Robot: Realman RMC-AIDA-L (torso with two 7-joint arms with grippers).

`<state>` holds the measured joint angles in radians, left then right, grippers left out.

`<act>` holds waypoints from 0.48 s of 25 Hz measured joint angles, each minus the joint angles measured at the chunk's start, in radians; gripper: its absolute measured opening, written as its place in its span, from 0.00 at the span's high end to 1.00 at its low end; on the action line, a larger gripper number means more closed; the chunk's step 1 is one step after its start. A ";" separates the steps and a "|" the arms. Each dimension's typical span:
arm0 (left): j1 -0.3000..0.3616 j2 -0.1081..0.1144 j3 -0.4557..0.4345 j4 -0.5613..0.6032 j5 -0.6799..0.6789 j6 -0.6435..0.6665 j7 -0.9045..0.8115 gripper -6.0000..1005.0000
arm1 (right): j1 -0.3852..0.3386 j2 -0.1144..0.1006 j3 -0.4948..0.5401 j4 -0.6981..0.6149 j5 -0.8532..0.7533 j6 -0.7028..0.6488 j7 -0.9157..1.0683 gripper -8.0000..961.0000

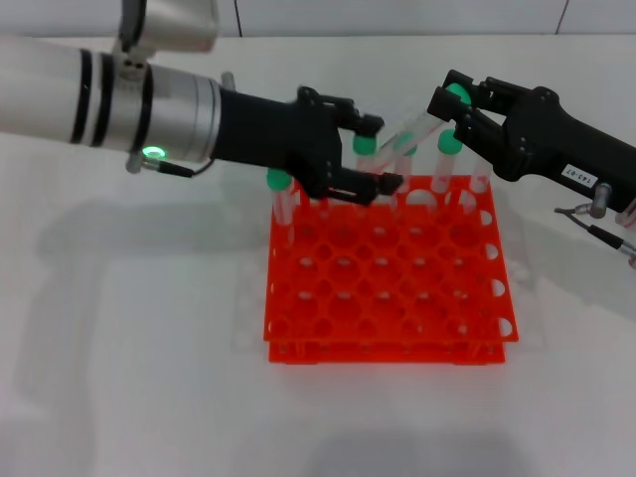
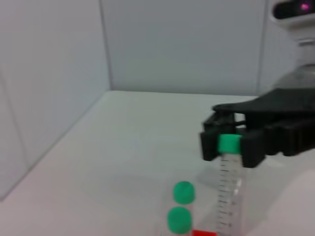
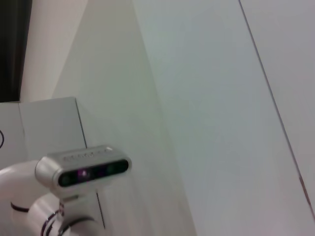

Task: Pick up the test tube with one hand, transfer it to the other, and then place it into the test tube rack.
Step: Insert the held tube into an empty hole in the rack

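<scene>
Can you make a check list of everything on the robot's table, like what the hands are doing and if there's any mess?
Surface: white table, bare around the rack.
Job's things: orange-red test tube rack at centre; green-capped tubes stand along its far edge; one test tube is held by its cap.
Clutter: nothing seen.
Grippers: right gripper shut on the test tube's cap, above the rack's far right; left gripper open over the rack's far edge.
Cables: thin cable beside the right arm; another under the left wrist.
Surroundings: plain pale walls.
</scene>
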<state>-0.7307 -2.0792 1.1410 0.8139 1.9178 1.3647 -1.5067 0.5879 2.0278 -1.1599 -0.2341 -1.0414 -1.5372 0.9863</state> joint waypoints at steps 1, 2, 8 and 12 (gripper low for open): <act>0.012 0.000 0.001 0.037 0.008 -0.001 -0.030 0.47 | 0.000 0.000 0.000 0.000 0.000 0.000 0.000 0.73; 0.027 0.000 0.003 0.079 0.015 0.001 -0.065 0.43 | 0.000 0.000 -0.001 0.000 0.000 0.000 0.000 0.73; 0.133 0.001 0.009 0.346 0.025 0.050 -0.234 0.21 | -0.010 -0.002 -0.003 -0.005 0.000 0.002 0.002 0.73; 0.203 0.002 0.003 0.512 0.030 0.106 -0.348 0.11 | -0.014 -0.008 -0.005 -0.008 -0.006 -0.001 0.002 0.73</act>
<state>-0.5279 -2.0771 1.1437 1.3259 1.9481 1.4705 -1.8546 0.5740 2.0197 -1.1648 -0.2420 -1.0473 -1.5378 0.9880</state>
